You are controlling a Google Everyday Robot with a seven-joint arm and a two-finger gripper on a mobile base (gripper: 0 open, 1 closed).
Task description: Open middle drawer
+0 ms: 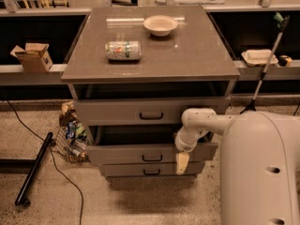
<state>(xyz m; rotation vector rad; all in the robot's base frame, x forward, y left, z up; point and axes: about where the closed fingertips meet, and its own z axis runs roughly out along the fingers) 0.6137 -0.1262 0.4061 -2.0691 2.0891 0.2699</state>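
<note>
The middle drawer (126,153) is the second grey front of the cabinet, with a small dark loop handle (152,158). It stands pulled out a little, with a dark gap above it. My gripper (182,162) hangs tip down in front of the drawer's right part, to the right of the handle and apart from it. Its yellowish tip reaches down over the lowest drawer front (126,169). The top drawer front (112,112) sits above the gap.
A can (123,50) lying on its side and a white bowl (160,25) are on the cabinet top (201,55). A bag of rubbish (70,135) and a black pole (33,168) lie on the floor to the left. My white arm body (258,168) fills the lower right.
</note>
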